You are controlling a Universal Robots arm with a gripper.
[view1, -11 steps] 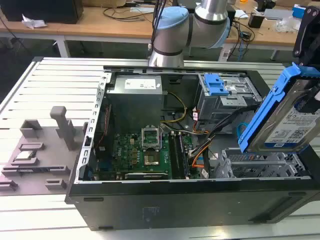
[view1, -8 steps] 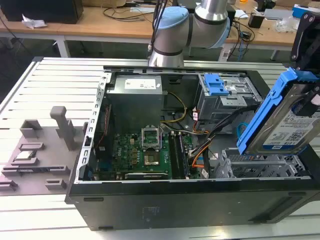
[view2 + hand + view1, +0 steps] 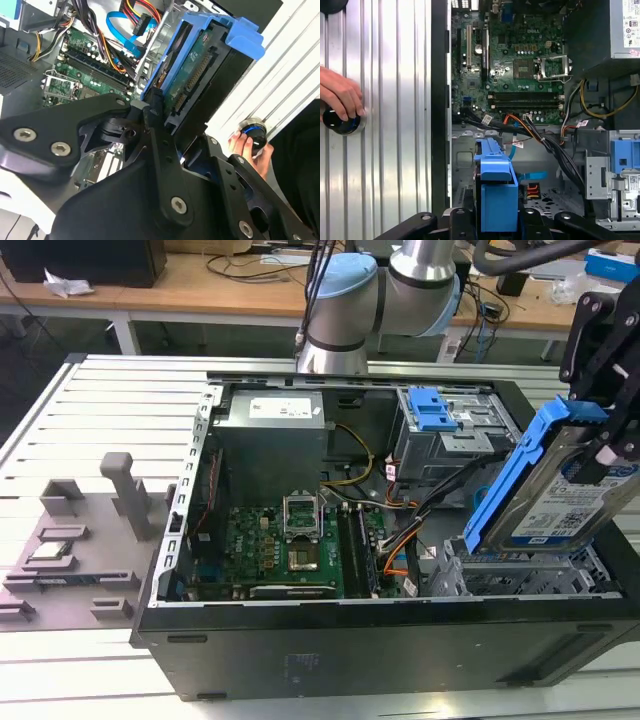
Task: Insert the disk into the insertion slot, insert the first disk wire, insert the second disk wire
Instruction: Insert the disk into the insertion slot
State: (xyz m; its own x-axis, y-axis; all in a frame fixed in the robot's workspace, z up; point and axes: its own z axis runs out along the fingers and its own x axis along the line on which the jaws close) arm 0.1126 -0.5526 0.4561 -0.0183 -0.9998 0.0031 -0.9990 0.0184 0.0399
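My gripper (image 3: 603, 440) is shut on the disk (image 3: 566, 495), a silver drive with a white label clipped in a bright blue frame (image 3: 510, 480). The disk hangs tilted, its lower edge just above the insertion slot (image 3: 520, 578), a low silver perforated bay at the front of the open case on the exterior view's right. In the second wrist view the black fingers (image 3: 156, 117) clamp the disk (image 3: 192, 75) by its edge. In the first wrist view the blue frame (image 3: 495, 187) hangs over the slot floor (image 3: 465, 162). Loose blue and orange wires (image 3: 530, 176) lie beside the slot.
A taller grey cage with a blue latch (image 3: 438, 420) stands behind the slot. The motherboard (image 3: 285, 545) and power supply (image 3: 272, 430) fill the case's other side. A person's hand (image 3: 340, 95) rests on a black knob (image 3: 340, 122) on the slatted table outside the case.
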